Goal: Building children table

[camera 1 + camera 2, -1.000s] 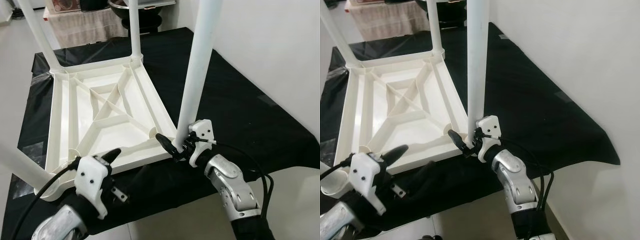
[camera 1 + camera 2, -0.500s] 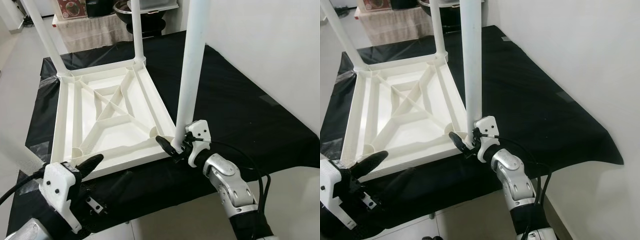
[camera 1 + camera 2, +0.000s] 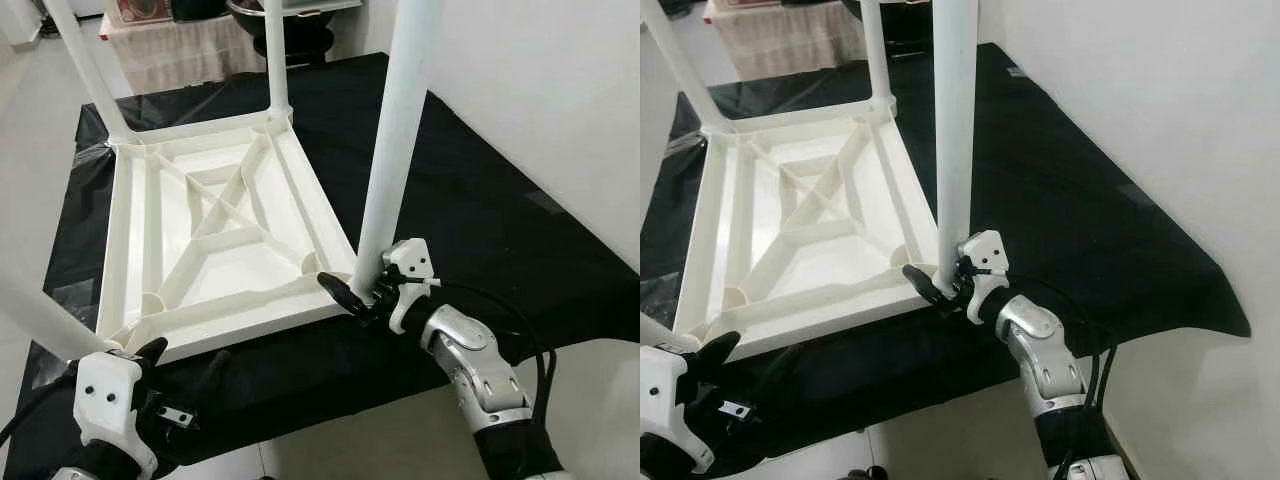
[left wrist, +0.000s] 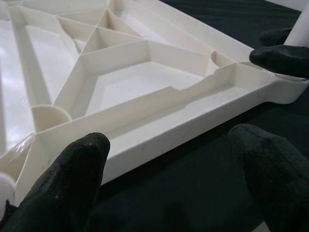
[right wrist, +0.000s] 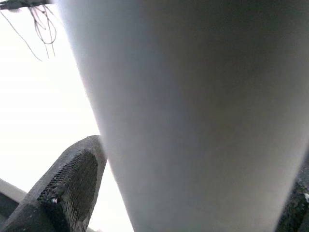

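So I'm looking at the white plastic table (image 3: 215, 225) lying upside down on the black cloth (image 3: 480, 210), ribbed underside facing up, with legs sticking up from the corners. My right gripper (image 3: 362, 292) is closing its two black fingers around the base of the near right leg (image 3: 393, 170), right where it's plugging into the corner socket. The right wrist view is just a blurry white tube with a finger pad (image 5: 67, 193) pressing against it, so I'm guessing the grip is snug, but I can't swear to it. The left gripper (image 4: 174, 159) is hanging open just in front of the near edge of the table, fingers spread and holding nothing. Handling-wise, I'm figuring this thing is light, stiff and pretty slick, being hollow molded plastic, so the leg could twist or slip if I'm squeezing too high up. Holding low near the socket seems like the right spot, and the left could be bracing the frame rim so the top isn't sliding around on that cloth.
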Robot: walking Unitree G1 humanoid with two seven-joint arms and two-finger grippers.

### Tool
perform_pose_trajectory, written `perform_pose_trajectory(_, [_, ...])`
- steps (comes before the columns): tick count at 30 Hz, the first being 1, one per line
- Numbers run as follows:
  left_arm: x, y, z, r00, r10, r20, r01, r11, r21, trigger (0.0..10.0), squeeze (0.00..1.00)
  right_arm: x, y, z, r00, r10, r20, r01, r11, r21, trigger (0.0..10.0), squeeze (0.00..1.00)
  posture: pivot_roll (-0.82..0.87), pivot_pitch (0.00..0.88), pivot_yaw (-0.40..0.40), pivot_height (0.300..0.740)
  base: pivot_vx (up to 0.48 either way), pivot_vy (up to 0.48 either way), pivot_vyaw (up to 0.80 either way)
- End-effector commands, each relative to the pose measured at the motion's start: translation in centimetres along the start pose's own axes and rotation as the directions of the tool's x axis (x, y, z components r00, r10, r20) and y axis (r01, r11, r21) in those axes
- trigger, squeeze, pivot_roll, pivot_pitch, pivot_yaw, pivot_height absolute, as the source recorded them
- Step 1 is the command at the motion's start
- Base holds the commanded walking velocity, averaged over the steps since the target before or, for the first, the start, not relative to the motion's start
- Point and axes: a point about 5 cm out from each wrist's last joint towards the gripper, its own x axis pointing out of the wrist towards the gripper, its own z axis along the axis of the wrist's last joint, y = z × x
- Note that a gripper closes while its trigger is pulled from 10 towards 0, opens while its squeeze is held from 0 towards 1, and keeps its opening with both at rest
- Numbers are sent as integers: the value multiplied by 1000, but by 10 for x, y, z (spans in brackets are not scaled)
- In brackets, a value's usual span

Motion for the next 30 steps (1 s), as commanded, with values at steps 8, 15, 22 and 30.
perform_pose_trajectory(8, [-4,10,-9,994,108,-2,-108,994,25,10000,0,5,16,-2,996,92,-3,-92,996,3,10000,0,123,187,-2,740,0,0,800])
perform_pose_trajectory(15, [1,12,-9,991,131,18,-132,990,46,10000,0,4,17,-3,995,100,-4,-100,995,8,10000,0,119,183,-5,740,0,0,800])
perform_pose_trajectory(22, [9,8,-11,995,104,-3,-104,993,51,10000,0,2,13,-2,996,87,-7,-87,996,11,10000,0,113,185,-3,740,0,0,800])
perform_pose_trajectory(30, [11,6,-12,995,98,-12,-97,993,71,10000,0,0,12,-3,997,76,-6,-76,997,26,10000,0,114,194,-5,740,0,0,800])
